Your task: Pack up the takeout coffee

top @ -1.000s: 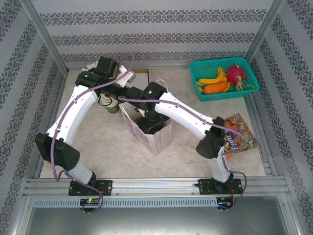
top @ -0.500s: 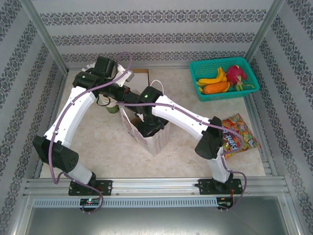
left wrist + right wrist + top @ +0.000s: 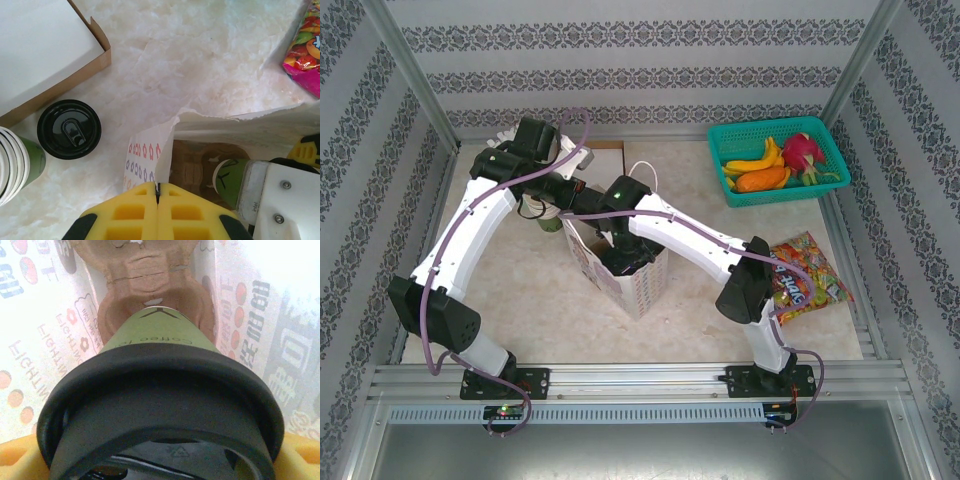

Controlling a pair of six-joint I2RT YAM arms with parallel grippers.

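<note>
Marbled cream bench (image 3: pixel 520 300) from above, with a white paper bag (image 3: pixel 638 285) printed in small coloured motifs standing open near the middle. Down inside its mouth, the right jaws, covered by their own wrist; at its far-left rim, the left jaws. Well off to the right of both: a teal plastic mesh basket (image 3: pixel 732 140) of fruit and a bright multicoloured snack packet (image 3: pixel 808 285).

Left wrist view next. Yellow pads (image 3: pixel 130 220) of the left jaws pressed flat together, closed on the top edge of the bag (image 3: pixel 145 155), the paper wall running straight into the seam between them. Just beyond and to the right, inside the bag: a brown moulded-pulp cup carrier (image 3: pixel 192 162) and the olive-green paper cup (image 3: pixel 230 182) with a round black plastic lid, green side showing beside the white right wrist. Left of the jaws, out on the bench: a loose black lid (image 3: pixel 69 129), a stack of pale cup rims (image 3: pixel 10 160) and a brown cardboard box (image 3: pixel 45 50) with a white inside.

Right wrist view last. Spread wide and gripping the olive-green cup (image 3: pixel 155 335) just under its lid (image 3: pixel 165 400), yellow pads (image 3: pixel 17 462) at either side. Cup base at a well of the carrier (image 3: pixel 145 270); seated or just above, impossible to tell. Printed bag walls (image 3: pixel 45 315) close on both sides.
</note>
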